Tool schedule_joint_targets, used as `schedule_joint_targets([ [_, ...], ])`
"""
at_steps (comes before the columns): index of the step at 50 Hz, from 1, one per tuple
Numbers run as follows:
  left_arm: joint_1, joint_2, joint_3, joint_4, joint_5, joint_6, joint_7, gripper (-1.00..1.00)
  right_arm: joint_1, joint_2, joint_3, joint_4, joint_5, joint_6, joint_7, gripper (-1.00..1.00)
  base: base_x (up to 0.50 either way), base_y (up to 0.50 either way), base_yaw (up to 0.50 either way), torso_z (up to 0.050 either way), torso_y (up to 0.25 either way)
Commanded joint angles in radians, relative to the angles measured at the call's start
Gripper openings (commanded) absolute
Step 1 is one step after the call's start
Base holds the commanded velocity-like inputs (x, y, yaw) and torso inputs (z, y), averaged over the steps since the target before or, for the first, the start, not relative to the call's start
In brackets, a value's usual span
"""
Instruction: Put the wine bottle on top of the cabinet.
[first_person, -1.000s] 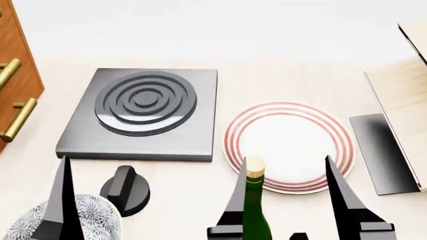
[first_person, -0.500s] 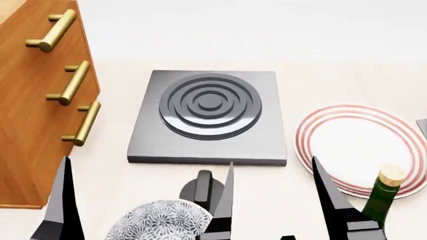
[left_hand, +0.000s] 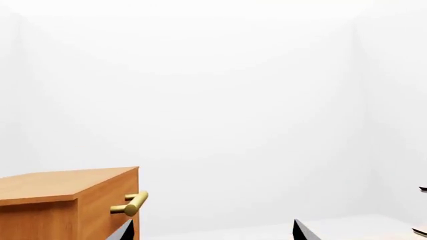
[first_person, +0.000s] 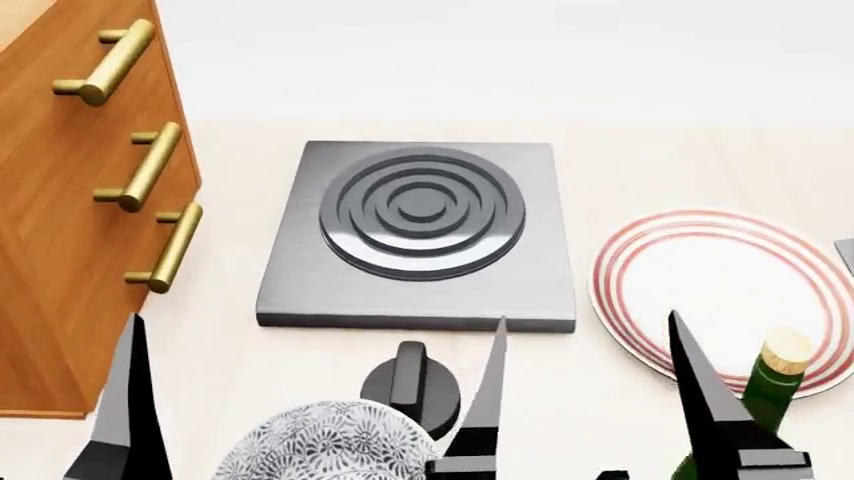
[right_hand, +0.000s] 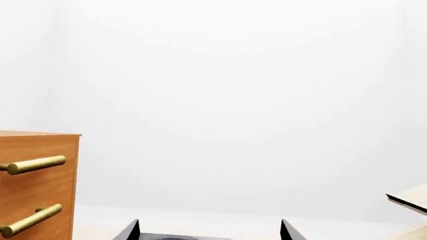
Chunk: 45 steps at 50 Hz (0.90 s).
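The wine bottle (first_person: 771, 385), dark green with a tan cork, stands at the lower right of the head view. It is just outside my right gripper's (first_person: 587, 316) right finger, which hides part of it. That gripper is open and holds nothing. Only one finger (first_person: 127, 400) of my left arm shows there, in front of the cabinet (first_person: 67, 250). The left wrist view shows my left gripper (left_hand: 213, 222) open and empty, with the cabinet (left_hand: 67, 200) and one brass handle beside it. The right wrist view has the cabinet (right_hand: 33, 190) off to the side of my right gripper (right_hand: 209, 222).
A grey hob plate (first_person: 420, 235) with raised rings lies mid-table. A red-rimmed white plate (first_person: 721, 280) lies to its right. A black knob (first_person: 411, 378) and a patterned bowl (first_person: 320, 445) sit near the front, between my arms. A dark rack edge (first_person: 845, 255) shows far right.
The view has swung left, bringing the cabinet in. The bottle stood between my right fingers a second ago; now it stands outside them. In the last half second my right gripper shifted right.
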Motion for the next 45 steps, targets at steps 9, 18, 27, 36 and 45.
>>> schedule_joint_targets([
  [9,-0.001,-0.014,0.008,-0.002,-0.012,0.01,-0.018,1.0,0.097,0.055,0.144,-0.052,0.006,0.173,0.062,1.0,0.0,0.0,0.0,0.0,0.0],
  [18,-0.006,-0.021,0.01,0.0,-0.021,0.01,-0.025,1.0,0.145,0.073,0.224,0.019,0.034,0.187,0.059,1.0,0.0,0.0,0.0,0.0,0.0],
  [27,-0.01,-0.029,0.011,0.01,-0.027,0.001,-0.037,1.0,0.158,0.076,0.222,0.097,0.028,0.159,0.054,1.0,0.0,0.0,0.0,0.0,0.0],
  [36,-0.013,-0.037,0.008,0.008,-0.036,0.006,-0.047,1.0,0.138,0.054,0.217,0.192,0.028,0.084,0.049,1.0,0.0,0.0,0.0,0.0,0.0],
  [45,-0.015,-0.045,0.011,0.01,-0.043,0.006,-0.057,1.0,0.115,0.039,0.193,0.264,0.015,0.022,0.045,1.0,0.0,0.0,0.0,0.0,0.0],
])
